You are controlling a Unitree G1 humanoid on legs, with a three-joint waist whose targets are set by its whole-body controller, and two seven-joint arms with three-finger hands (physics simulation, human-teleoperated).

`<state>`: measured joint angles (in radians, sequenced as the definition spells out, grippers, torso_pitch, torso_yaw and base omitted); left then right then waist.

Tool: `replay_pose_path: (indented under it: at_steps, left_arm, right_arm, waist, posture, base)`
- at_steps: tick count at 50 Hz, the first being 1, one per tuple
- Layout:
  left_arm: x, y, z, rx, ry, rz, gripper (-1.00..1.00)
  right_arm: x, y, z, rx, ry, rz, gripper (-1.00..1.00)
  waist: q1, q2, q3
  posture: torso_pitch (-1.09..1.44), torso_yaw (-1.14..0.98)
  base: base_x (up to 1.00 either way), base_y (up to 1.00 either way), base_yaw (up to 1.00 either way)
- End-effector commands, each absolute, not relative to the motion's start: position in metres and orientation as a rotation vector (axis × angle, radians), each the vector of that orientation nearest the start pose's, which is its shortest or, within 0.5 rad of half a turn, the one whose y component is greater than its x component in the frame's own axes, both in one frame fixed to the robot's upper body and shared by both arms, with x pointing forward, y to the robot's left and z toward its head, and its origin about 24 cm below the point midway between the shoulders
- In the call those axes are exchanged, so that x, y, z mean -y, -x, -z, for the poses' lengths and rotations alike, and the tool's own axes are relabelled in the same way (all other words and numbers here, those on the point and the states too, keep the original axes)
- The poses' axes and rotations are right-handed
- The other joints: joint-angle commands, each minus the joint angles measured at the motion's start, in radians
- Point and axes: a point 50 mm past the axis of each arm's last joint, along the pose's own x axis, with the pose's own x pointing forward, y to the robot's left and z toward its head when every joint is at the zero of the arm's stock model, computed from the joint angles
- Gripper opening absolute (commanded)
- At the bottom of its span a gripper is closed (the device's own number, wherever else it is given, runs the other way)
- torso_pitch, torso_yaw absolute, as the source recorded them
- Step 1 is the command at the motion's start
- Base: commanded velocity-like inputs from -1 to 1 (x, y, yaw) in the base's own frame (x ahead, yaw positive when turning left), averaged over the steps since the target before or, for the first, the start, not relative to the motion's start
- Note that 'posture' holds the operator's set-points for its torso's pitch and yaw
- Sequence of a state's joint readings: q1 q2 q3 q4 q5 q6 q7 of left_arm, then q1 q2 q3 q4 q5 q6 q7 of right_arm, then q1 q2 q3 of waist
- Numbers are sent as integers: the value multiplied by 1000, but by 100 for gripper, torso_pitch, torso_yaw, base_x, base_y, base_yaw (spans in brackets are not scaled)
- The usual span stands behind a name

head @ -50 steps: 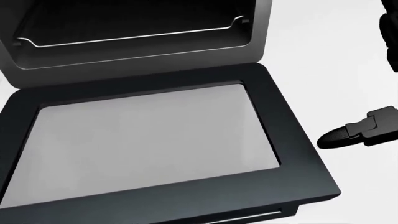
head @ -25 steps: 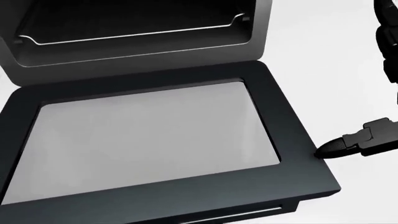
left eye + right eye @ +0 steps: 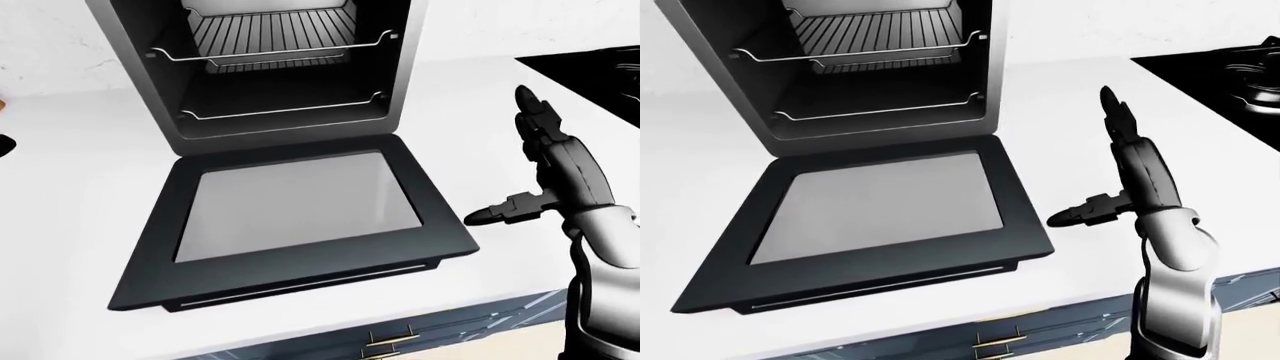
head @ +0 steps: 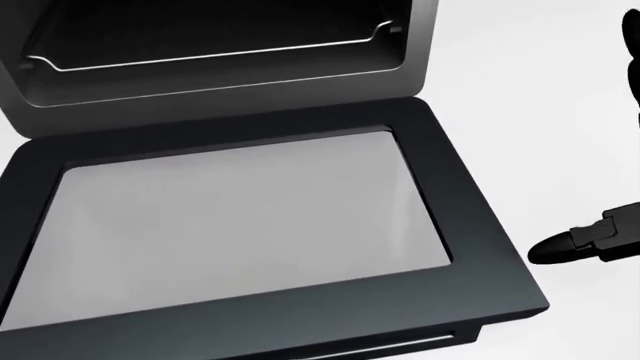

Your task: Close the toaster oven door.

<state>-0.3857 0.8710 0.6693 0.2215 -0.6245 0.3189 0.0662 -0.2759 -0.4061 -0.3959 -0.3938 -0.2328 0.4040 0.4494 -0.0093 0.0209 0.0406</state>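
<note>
Left-eye view: the toaster oven is recorded standing toward the far edge of the white table, cavity exposed, two wire racks visible inside. The toaster oven door is folded fully down, lying roughly flat on the table, hinge at the cavity's base, free edge with its handle strip toward the table's near edge; a black frame around a pale grey glass pane is noted. The right robot hand is held just beside the door's right frame, apart from it, fingers held together, thumb pointed toward the door, nothing grasped. The left robot hand is not seen. Head view: the door's pane and frame fill the picture; a single dark fingertip is shown near the right frame, a sliver of table between them. Right-eye view: the gap between thumb and door corner is confirmed. The door's long axis runs left to right; it lies to the left of the right robot hand, judged the nearer for lifting the free edge.
</note>
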Motion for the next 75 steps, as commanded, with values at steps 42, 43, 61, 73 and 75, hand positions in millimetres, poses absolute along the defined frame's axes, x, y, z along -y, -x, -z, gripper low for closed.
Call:
replay_pose_path:
  at_steps: [42, 43, 61, 73, 75]
  left_arm:
    - [-412, -231, -273, 450, 36, -607, 100]
    - [-412, -231, -273, 450, 36, -607, 100]
    - [-414, -230, -276, 454, 39, -610, 100]
    - [-415, -229, -276, 455, 40, -614, 100]
    - [-415, -229, -276, 455, 41, -614, 100]
  right_arm:
    - [249, -256, -186, 251, 661, 33, 100]
    - [248, -256, -186, 250, 659, 32, 100]
    - [227, -271, -198, 292, 507, 4, 100]
    - [212, -278, -201, 300, 457, -34, 100]
    - [210, -278, -203, 304, 457, -37, 100]
  waist:
    - [-2, 4, -22]
    - [-2, 4, -22]
    - [-4, 12, -23]
    - [-6, 19, -21]
    - [-7, 20, -21]
  posture:
    - [0, 0]
    - [0, 0]
    - [0, 0]
    - [0, 0]
    - [0, 0]
  base:
    - [0, 0, 0]
    - [0, 0, 0]
    - [0, 0, 0]
    - [0, 0, 0]
    - [0, 0, 0]
